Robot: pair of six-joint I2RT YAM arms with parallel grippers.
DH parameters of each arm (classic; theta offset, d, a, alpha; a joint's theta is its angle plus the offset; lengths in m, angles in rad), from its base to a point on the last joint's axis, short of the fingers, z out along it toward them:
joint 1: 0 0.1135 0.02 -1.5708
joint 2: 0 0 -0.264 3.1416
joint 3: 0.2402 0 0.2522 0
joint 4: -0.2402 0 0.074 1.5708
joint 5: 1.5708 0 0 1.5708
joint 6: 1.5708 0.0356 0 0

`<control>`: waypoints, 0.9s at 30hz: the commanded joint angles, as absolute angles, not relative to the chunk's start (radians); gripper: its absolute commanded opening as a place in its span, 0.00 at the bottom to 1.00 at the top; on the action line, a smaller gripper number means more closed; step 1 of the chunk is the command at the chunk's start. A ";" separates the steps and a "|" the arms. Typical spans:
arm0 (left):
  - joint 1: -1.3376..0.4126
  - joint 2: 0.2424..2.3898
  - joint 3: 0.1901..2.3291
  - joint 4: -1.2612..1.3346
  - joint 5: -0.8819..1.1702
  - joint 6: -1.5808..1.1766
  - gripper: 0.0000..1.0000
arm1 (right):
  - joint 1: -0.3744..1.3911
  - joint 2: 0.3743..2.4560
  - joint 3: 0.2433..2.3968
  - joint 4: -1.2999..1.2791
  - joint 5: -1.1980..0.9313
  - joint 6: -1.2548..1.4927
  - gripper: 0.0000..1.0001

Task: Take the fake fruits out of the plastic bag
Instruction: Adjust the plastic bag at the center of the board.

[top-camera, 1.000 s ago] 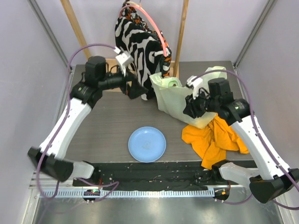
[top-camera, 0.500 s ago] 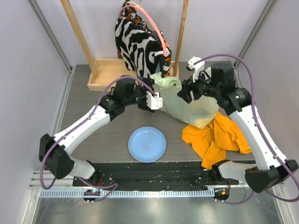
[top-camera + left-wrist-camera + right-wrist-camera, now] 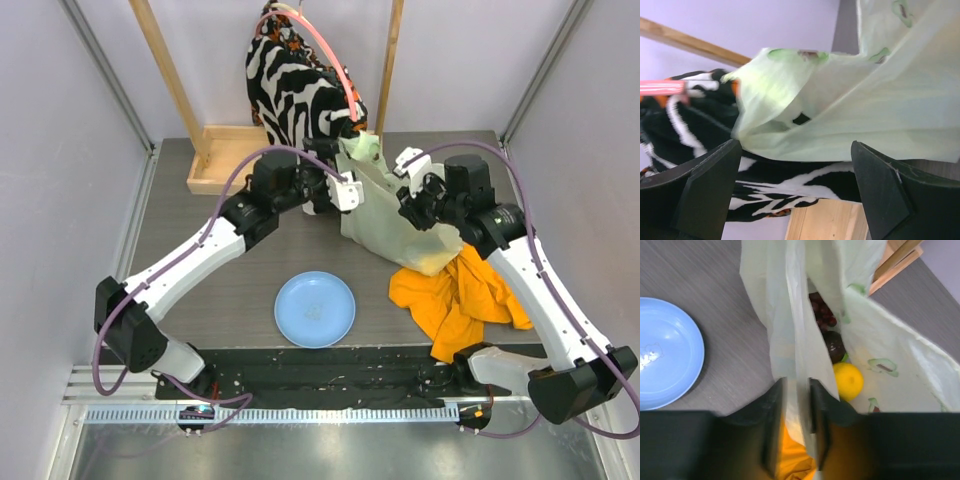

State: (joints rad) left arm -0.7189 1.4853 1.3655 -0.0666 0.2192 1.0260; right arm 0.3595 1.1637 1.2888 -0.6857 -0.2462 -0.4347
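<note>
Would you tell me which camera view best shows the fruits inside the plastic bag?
Right wrist: it looks into the plastic bag, showing a lemon and dark fruits. The top and left wrist views show only the bag's outside.

Nothing readable shows in any view: no words, numbers or brand marks. The plastic bag [image 3: 900, 340] carries only small printed avocado pictures without lettering, the clearest toward three o'clock in the right wrist view.

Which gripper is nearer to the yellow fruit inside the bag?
Right. The right gripper holds the bag just beside the yellow fruit; the left gripper is open outside the bag, at its top corner near the striped cloth.
</note>
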 commanded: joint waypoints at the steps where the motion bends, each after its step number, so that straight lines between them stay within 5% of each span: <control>1: -0.690 1.451 1.463 -0.063 0.224 0.899 0.98 | 0.379 1.108 1.233 -0.702 -0.308 -0.474 0.23; 7: -0.693 1.494 1.532 -0.117 0.238 0.787 0.99 | 0.431 1.005 1.091 -0.788 -0.409 -0.357 0.10; 16: -0.703 1.523 1.652 -0.429 0.546 0.837 1.00 | 0.414 0.983 1.062 -0.792 -0.408 -0.351 0.10; 20: -0.744 1.557 1.765 -0.711 0.599 1.000 0.99 | 0.400 0.971 1.048 -0.787 -0.406 -0.327 0.11; 27: -0.816 1.546 1.779 -0.824 0.587 1.164 0.98 | 0.379 0.948 1.022 -0.769 -0.419 -0.299 0.11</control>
State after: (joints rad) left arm -0.7826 1.5620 1.7512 -0.6872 0.5449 1.0218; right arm 0.3920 0.9749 1.0298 -0.8085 -0.4004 -0.3294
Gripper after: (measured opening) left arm 0.986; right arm 0.109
